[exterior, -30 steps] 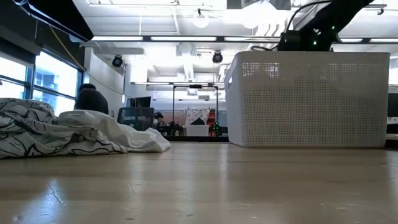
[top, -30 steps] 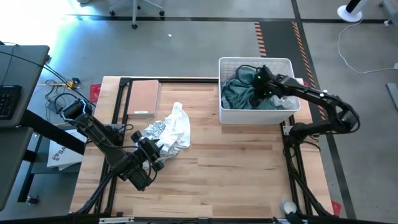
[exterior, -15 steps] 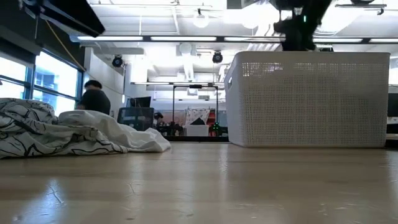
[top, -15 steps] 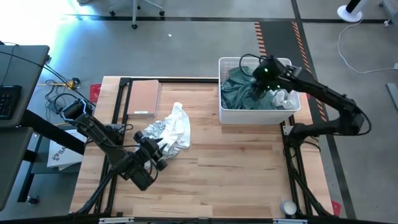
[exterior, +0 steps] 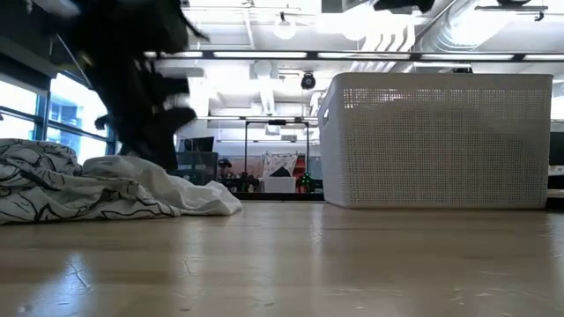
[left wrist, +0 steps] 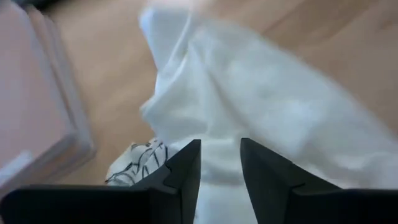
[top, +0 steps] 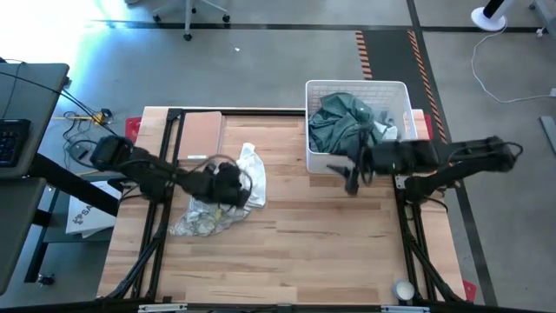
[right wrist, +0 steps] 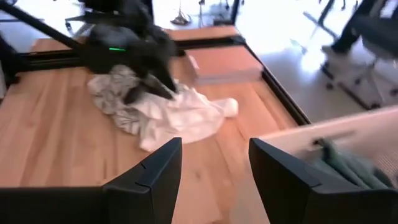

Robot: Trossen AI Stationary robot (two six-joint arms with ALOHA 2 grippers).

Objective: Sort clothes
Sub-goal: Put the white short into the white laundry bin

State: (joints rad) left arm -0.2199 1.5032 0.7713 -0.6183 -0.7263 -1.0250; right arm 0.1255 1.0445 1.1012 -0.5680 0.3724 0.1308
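Observation:
A white garment with a grey-patterned part (top: pixel 250 181) lies crumpled on the table left of centre; it also shows in the low view (exterior: pixel 106 189) and both wrist views (left wrist: pixel 249 93) (right wrist: pixel 180 118). My left gripper (top: pixel 234 184) is over its middle, fingers apart (left wrist: pixel 221 177), with white cloth showing in the gap. A dark green garment (top: pixel 334 122) and a pale piece (top: pixel 393 130) lie in the white basket (top: pixel 356 83) at the far right. My right gripper (top: pixel 350 178) hangs open (right wrist: pixel 214 180) just outside the basket's near wall, holding nothing. My left gripper comes at the white garment's middle (left wrist: pixel 211 124) slanting down from the table's left. Whether its fingertips touch the cloth I cannot tell; the picture is blurred there.
A flat pinkish-brown board (top: pixel 200 135) lies at the table's far left, just beyond the white garment. The basket's slatted wall (exterior: pixel 441 141) stands tall on the far right. Bare wood (top: pixel 330 243) stretches across the near middle and right.
My left gripper has swung from the table's near left toward the far edge and the right, onto the white garment. My right gripper has risen out of the basket and come toward the near edge, stopping outside the basket's near wall with nothing in it.

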